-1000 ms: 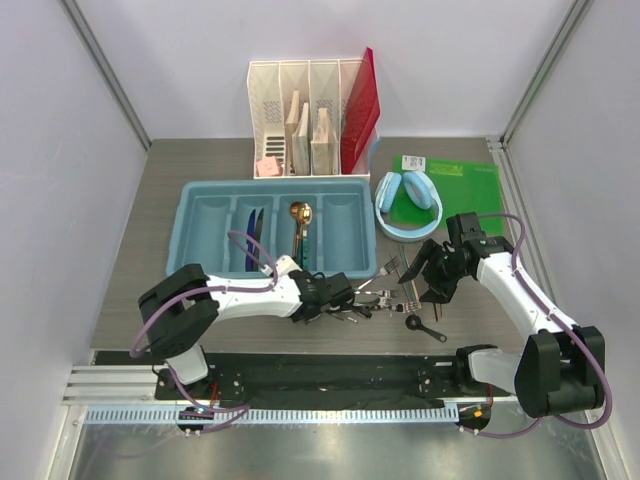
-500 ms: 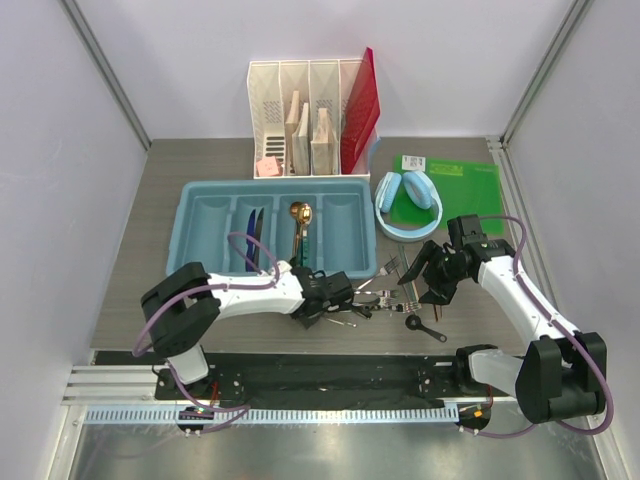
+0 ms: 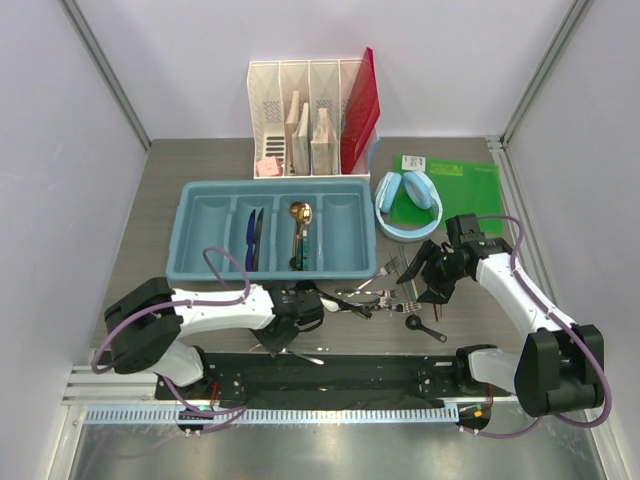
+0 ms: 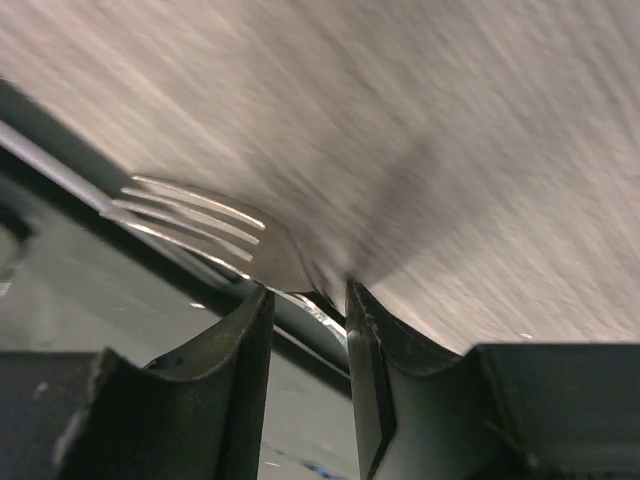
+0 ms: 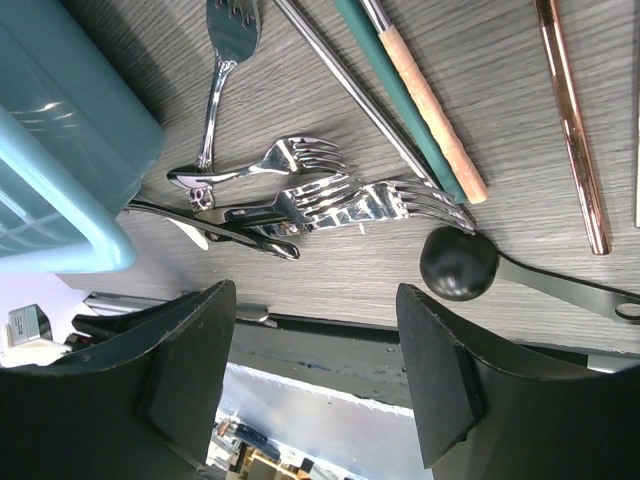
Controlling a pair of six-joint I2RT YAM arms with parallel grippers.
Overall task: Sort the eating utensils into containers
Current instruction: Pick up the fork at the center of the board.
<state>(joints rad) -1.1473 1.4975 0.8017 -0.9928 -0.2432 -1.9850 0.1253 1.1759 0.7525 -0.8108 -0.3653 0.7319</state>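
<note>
**Left arm is closing on a fork's neck; the rest lie beside the tray**

We see the left gripper [image 4: 308,300] closing on one fork [image 4: 200,215]. Its dark fingers [image 4: 240,350] stand either side of the narrow neck just behind the tines. The handle juts out free past the near edge of the table [image 3: 150,200], over the black rail [image 3: 380,375]. The wrist view is blurred, but it shows the fork between the fingers.

The right gripper [image 5: 315,370] hangs spread wide and empty over the loose forks [image 5: 320,200]. These lie tangled on the table just beside the tray [image 5: 60,150], with a black spoon [image 5: 458,263] touching their tines and chopsticks [image 5: 570,120] a little further off. In the tray, blue knives [image 3: 252,235] fill the second slot and a gold spoon [image 3: 300,215] the third.

We judge the fork to be light, stiff and thin, with a polished surface that slips easily. A pinch at the neck leaves the long handle free to swing, so it may pivot between the pads. Taking the flat of the handle near its middle would sit steadier.

The piled forks will be harder. They overlap, so lifting one may drag its neighbours. The fork lying apart, nearest the tray wall, looks to us the easiest to take, across its handle.
</note>
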